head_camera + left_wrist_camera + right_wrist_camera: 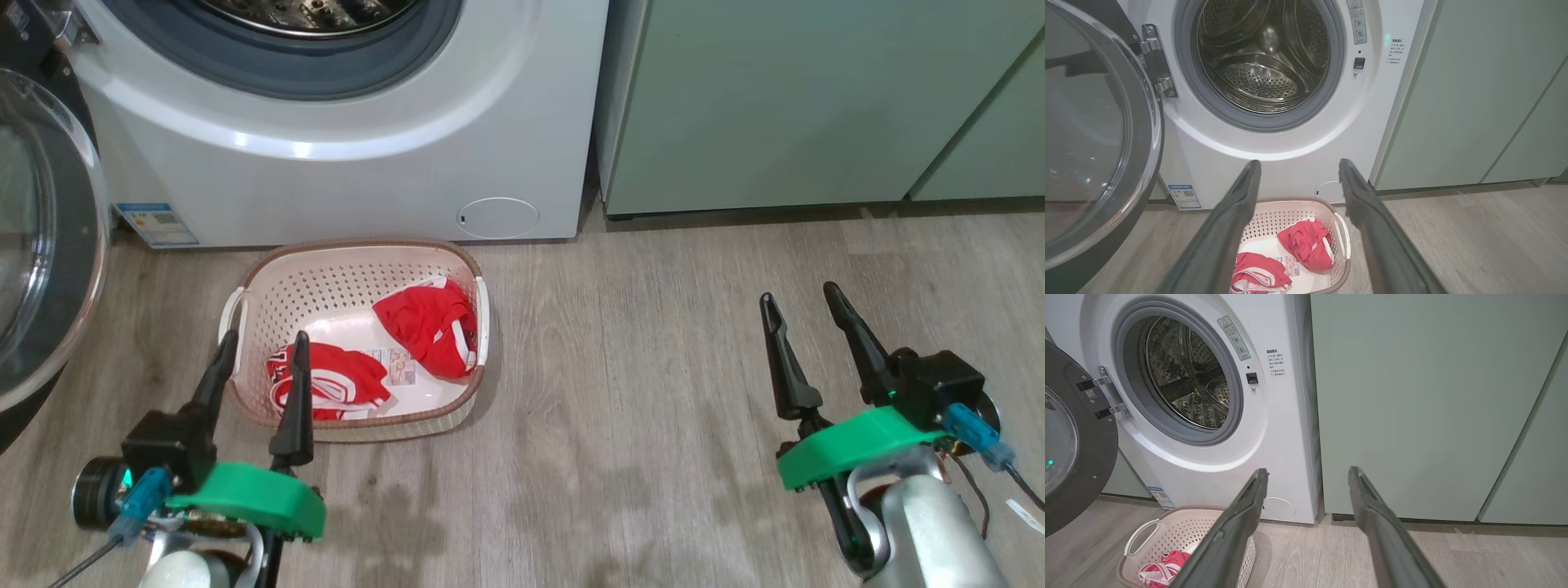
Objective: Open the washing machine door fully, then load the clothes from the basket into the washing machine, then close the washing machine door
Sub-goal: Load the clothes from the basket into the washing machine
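Door [1086,122] hangs wide open on the left and walls off that side. Drum [1261,77] mouth stands open, straight ahead. Basket [359,242] sits on the floor [637,343] right below it, just beside the machine [343,180] front, its top open over the clothes [429,327]. Left gripper [266,336], jaws apart, hovers at the basket's near rim. Bare floor runs off to the right, and cabinets [800,98] close off the back right.

Head view: is looking down from above onto the floor [653,343], the basket [326,286] left of centre.
Left wrist view: is sitting low and close, facing the drum [1265,61] almost head-on.
Right wrist view: is sitting low, further right, facing the cabinets [1412,396] squarely.
Shared: all three are taking in the basket, washing machine [326,180] front and open door [41,245].
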Controlling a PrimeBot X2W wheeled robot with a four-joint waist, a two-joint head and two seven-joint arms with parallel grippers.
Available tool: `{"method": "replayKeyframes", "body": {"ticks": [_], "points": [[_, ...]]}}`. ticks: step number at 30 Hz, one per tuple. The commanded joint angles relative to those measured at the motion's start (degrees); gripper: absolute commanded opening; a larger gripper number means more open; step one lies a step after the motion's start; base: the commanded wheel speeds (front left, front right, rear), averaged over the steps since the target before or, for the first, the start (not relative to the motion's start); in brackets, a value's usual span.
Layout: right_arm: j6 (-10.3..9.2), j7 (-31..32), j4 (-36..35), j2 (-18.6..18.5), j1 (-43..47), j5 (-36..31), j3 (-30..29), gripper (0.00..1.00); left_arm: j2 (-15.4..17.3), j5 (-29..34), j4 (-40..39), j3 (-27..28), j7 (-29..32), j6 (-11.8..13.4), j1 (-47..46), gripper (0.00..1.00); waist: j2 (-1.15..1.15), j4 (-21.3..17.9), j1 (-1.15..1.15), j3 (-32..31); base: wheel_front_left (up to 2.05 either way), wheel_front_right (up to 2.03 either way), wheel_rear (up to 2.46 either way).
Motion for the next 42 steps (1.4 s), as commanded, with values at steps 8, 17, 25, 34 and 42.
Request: {"method": "replayKeyframes", "body": {"ticks": [8,17,25,34,42], "points": [[0.00,-0.58,-1.99,0.23,-2.06,0.28,1.38,1.00,1.37,-0.05,-2.50,1.14,0.06,0.18,-2.49,1.00,0.00,-0.16,0.00,0.62,1.12,-1.12,0.00],[0.00,-0.59,-1.73,0.23,-2.28,0.26,1.44,1.00,1.58,-0.68,-2.78,0.45,-0.31,-0.17,-3.01,1.00,0.00,-0.08,0.00,1.00,1.97,-1.97,0.00],[0.00,-0.52,-1.67,0.23,-2.22,0.12,1.45,1.00,1.81,-0.54,-2.78,0.08,-0.40,0.23,-2.81,1.00,0.00,0.21,0.00,0.87,1.18,-1.18,0.00],[0.00,-0.50,-1.68,0.23,-2.19,0.08,1.50,1.00,2.15,-0.38,-2.89,-0.26,-0.19,0.85,-2.53,1.00,0.00,0.50,0.00,0.78,0.14,-0.14,0.00],[0.00,-0.44,-1.65,0.23,-2.10,-0.02,1.46,1.00,2.47,-0.57,-2.86,-0.52,-0.06,1.13,-2.32,1.00,0.00,0.64,0.00,0.59,0.00,0.00,0.00]]}}
